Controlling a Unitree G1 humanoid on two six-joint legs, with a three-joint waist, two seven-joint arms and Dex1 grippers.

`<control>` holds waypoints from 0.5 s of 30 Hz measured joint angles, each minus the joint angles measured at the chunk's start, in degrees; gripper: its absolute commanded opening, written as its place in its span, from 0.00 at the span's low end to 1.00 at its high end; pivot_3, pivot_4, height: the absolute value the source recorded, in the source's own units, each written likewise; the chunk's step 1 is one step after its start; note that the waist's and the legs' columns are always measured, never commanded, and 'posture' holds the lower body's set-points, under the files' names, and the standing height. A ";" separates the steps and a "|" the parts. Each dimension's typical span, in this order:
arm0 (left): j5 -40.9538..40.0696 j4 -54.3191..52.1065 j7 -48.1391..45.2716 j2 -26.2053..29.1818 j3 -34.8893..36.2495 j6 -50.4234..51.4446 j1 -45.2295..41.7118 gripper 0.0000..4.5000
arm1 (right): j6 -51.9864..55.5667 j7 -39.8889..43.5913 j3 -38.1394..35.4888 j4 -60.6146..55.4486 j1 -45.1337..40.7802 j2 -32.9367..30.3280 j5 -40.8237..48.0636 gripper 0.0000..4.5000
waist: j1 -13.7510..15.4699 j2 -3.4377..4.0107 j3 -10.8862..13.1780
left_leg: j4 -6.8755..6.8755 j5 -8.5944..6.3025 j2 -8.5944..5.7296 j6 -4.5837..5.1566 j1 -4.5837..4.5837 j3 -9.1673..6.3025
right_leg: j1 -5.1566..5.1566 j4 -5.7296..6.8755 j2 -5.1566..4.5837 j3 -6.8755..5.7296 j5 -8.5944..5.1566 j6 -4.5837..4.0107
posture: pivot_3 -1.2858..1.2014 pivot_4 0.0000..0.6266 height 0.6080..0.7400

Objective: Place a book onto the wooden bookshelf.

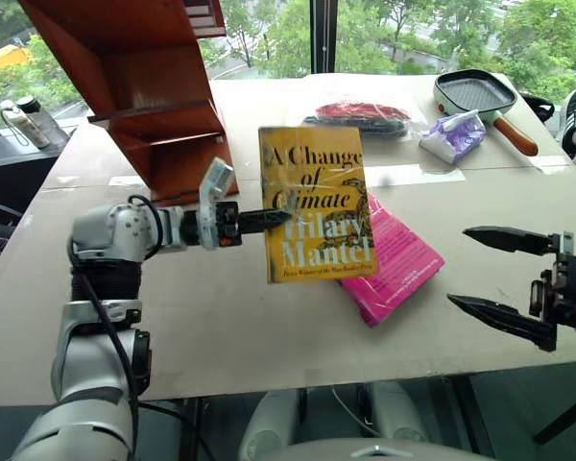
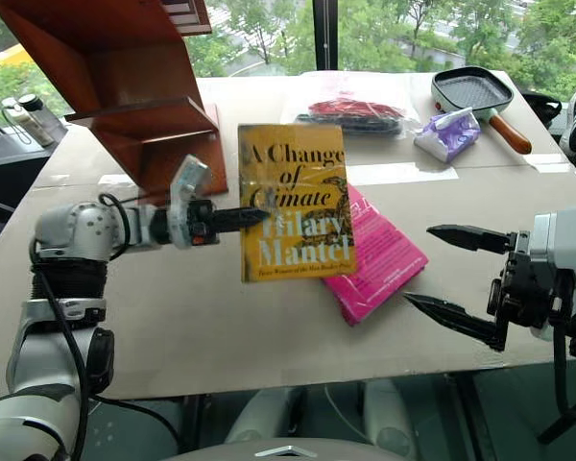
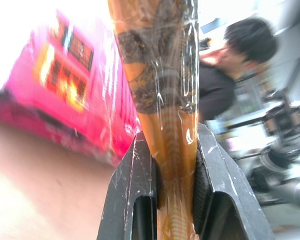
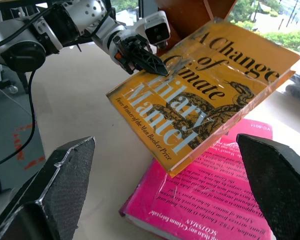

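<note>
The yellow book (image 1: 317, 202), wrapped in glossy plastic, hangs upright above the white table (image 1: 173, 317), its cover facing me. My left gripper (image 1: 278, 219) is shut on the book's left edge; in the left wrist view both fingers (image 3: 130, 190) press against the book (image 3: 162, 75). The wooden bookshelf (image 1: 154, 96) stands at the back left, just behind the left arm. My right gripper (image 1: 459, 266) is open and holds nothing, well above the table at the right and pointing toward the book. The right wrist view shows the book (image 4: 210, 95) tilted, with the left gripper (image 4: 155, 65) on it.
A pink book (image 1: 398, 259) lies flat on the table under and right of the yellow one. At the back right are a grill pan (image 1: 475, 93), a purple packet (image 1: 453, 134) and a bagged red item (image 1: 360, 115). A person (image 3: 235, 65) sits beyond the table.
</note>
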 measured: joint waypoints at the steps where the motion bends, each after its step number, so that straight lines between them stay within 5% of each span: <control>1: 0.40 -2.81 1.60 0.51 0.40 -0.64 -1.45 0.06 | -0.36 -0.03 0.48 1.07 -1.30 -0.01 -0.25 1.00 | 0.21 -0.01 0.02 | 0.00 0.01 -0.02 -0.01 -0.04 -0.04 | 0.00 -0.02 -0.01 -0.05 0.01 0.01 | 0.52 0.24 1.00; 9: 18.20 -25.84 8.91 12.56 -8.38 -23.68 -20.71 0.06 | -5.96 3.24 4.13 16.46 -9.96 -0.04 -8.41 1.00 | 0.68 0.11 -0.04 | -0.21 0.08 -0.16 -0.16 -0.02 0.37 | 0.00 -0.35 0.12 0.11 0.06 0.12 | 0.52 0.24 1.00; 15: 50.73 -23.98 9.82 21.73 -27.61 -52.99 -25.16 0.06 | -11.11 5.78 11.08 25.77 -19.32 1.22 -14.24 1.00 | -0.22 0.17 0.07 | -0.26 0.08 -0.06 -0.13 -0.07 0.55 | -0.02 -0.43 0.33 0.12 0.07 0.11 | 0.52 0.24 1.00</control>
